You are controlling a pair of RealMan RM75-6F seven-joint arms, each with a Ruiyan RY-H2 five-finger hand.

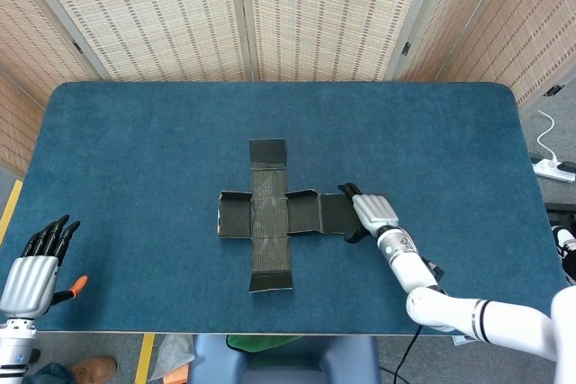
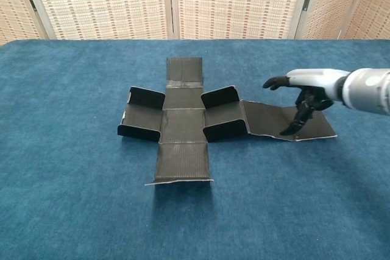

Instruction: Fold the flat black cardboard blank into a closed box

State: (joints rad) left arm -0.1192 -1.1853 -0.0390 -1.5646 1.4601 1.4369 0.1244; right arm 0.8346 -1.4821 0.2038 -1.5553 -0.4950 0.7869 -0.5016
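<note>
The flat black cardboard blank [image 1: 269, 209] lies cross-shaped in the middle of the blue table, with small side flaps standing up around its centre panel [image 2: 183, 125]. Its long arm [image 2: 263, 119] stretches to the right. My right hand [image 1: 372, 211] hovers over the outer end of that arm; in the chest view the right hand [image 2: 308, 86] has its fingers spread, and one dark fingertip [image 2: 286, 131] reaches down to the end panel [image 2: 315, 123]. It holds nothing. My left hand [image 1: 32, 267] stays at the near left table edge, fingers straight and apart, far from the blank.
The blue table [image 1: 135, 141] spreads wide on all sides of the blank. Woven folding screens [image 1: 315, 6] stand behind it. A white power strip [image 1: 553, 167] lies on the floor off the right edge.
</note>
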